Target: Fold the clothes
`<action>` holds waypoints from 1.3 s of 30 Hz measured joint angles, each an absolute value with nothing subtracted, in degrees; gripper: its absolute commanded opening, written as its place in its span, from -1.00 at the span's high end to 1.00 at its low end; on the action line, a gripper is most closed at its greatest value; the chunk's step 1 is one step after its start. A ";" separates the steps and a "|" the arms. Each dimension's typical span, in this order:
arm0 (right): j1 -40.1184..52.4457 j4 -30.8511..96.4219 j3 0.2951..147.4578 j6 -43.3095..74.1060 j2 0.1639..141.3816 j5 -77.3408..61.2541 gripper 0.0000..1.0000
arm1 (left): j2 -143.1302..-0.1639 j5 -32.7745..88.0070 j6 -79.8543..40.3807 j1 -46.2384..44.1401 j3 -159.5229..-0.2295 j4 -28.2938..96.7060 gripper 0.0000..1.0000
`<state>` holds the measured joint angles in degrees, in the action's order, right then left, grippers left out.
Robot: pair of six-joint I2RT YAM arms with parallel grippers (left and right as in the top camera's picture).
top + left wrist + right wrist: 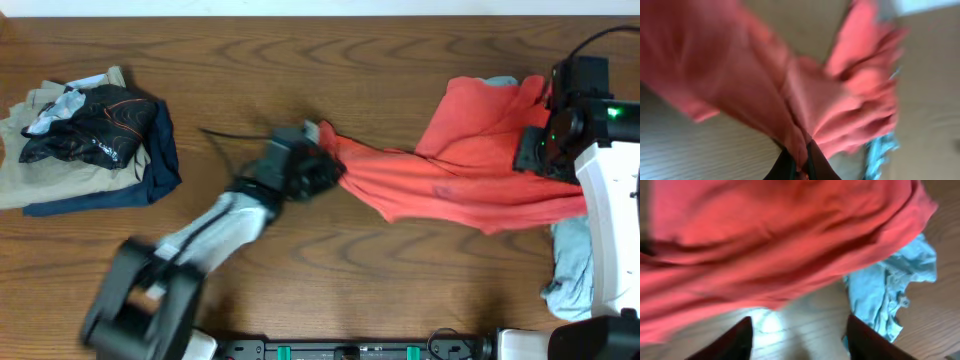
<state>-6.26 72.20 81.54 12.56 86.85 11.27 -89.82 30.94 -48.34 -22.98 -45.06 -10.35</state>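
- The red shirt [470, 170] lies crumpled on the table [350, 60], drawn out sideways into a long, creased band.
- The left gripper [328, 165] is at the shirt's left tip, its arm reaching in from the table's near edge.
- In the left wrist view the left gripper [800, 169] is clamped on a narrow fold of the shirt [805, 100], with red cloth pinched between the dark fingers [782, 170]. The picture is blurred, so which part of the shirt this is cannot be told; it may be a hem or a sleeve.
- The right gripper [535, 150] sits over the shirt's right end.
- In the right wrist view the right gripper [802, 339] has its fingers [740, 340] standing apart, with bare table between them and nothing held. The shirt [780, 240] lies just beyond the tips.
- A pale blue garment [572, 265] lies bunched just below the shirt's right end. In the right wrist view it [890, 290] is partly tucked under the shirt's edge.
- A pile [90, 140] of tan, black and navy clothes sits well apart from the shirt, to its left.
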 measured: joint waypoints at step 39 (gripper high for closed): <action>-10.44 24.62 37.41 20.67 86.72 10.81 0.98 | -72.44 21.47 -41.60 15.51 -45.87 -7.20 0.88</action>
